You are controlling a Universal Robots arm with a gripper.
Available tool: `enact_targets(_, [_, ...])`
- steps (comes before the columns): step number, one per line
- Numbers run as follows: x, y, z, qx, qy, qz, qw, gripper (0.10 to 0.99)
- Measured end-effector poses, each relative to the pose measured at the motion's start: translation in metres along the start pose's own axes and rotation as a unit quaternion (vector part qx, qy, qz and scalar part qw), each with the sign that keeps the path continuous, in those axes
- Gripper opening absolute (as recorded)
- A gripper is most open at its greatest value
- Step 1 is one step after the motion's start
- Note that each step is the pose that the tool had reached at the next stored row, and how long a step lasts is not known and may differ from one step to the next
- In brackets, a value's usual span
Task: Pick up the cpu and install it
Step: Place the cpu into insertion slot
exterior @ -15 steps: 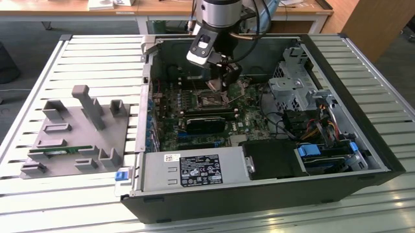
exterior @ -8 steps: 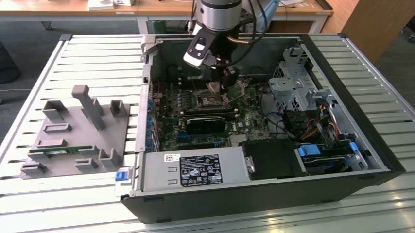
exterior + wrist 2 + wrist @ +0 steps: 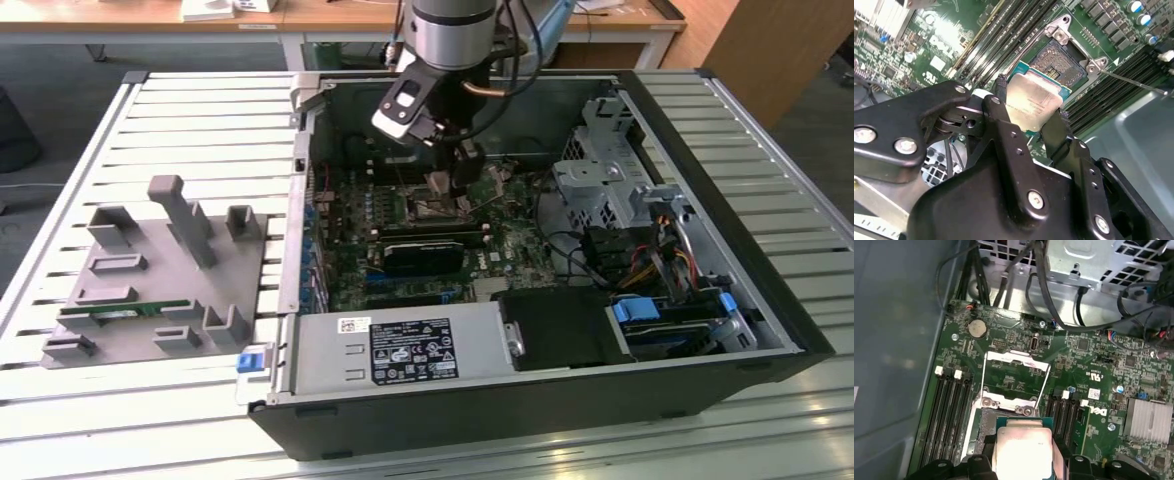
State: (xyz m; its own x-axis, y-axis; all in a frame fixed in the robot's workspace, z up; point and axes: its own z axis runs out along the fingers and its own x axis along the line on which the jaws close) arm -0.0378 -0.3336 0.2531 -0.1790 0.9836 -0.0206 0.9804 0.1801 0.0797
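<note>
The cpu [image 3: 1033,101], a flat square chip with a silver-grey top, is pinched by its two opposite edges between the black fingers [image 3: 1000,95] of my gripper [image 3: 1029,110]. In both wrist views it hangs tilted, just above and partly over the open socket [image 3: 1060,61] on the green motherboard [image 3: 1094,360]. The cpu [image 3: 1021,447] covers only part of the socket [image 3: 985,432], and the metal load plate [image 3: 1015,371] is folded back beyond it. In the exterior view my gripper [image 3: 461,178] reaches down into the open computer case, right over the socket [image 3: 427,208].
Memory slots [image 3: 949,410] flank the socket on both sides. A black block [image 3: 424,252] lies on the board nearer the power supply [image 3: 400,350]. Drive cage and cables [image 3: 627,210] fill the exterior view's right. A grey fixture [image 3: 147,280] with a green memory stick [image 3: 127,313] stands outside the case.
</note>
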Motion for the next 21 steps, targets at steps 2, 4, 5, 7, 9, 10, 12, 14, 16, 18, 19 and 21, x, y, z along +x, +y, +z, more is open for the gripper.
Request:
enact_targets(2, [0.0015,0.0001,0.0013,0.0002,-0.0006,0.007,1.0000,0.529])
enact_targets(4, [0.0042,0.0006,0.0020,0.0002,-0.0008,0.010,1.0000,0.529])
enact_targets(5, [0.0052,0.0007,0.0023,0.0002,-0.0008,0.010,0.9999,0.529])
enact_targets(7, [0.0067,0.0010,0.0029,0.0002,-0.0008,0.010,0.9999,0.529])
enact_targets(9, [0.0095,0.0013,0.0045,0.0004,-0.0011,0.012,0.9999,0.529])
enact_targets(10, [0.0100,0.0013,0.0057,0.0005,-0.0013,0.016,0.9999,0.529])
enact_targets(12, [0.0105,0.0012,0.0077,0.0010,-0.0022,0.027,0.9996,0.529])
enact_targets(14, [0.0111,0.0010,0.0096,0.0013,-0.0031,0.038,0.9993,0.529])
enact_targets(16, [0.0118,0.0008,0.0115,0.0015,-0.0038,0.048,0.9989,0.529])
enact_targets(18, [0.0126,0.0005,0.0135,0.0017,-0.0046,0.057,0.9984,0.529])
enact_targets(19, [0.0130,0.0003,0.0145,0.0018,-0.0049,0.061,0.9981,0.529])
enact_targets(21, [0.0149,0.0002,0.0170,0.0020,-0.0055,0.067,0.9977,0.529])
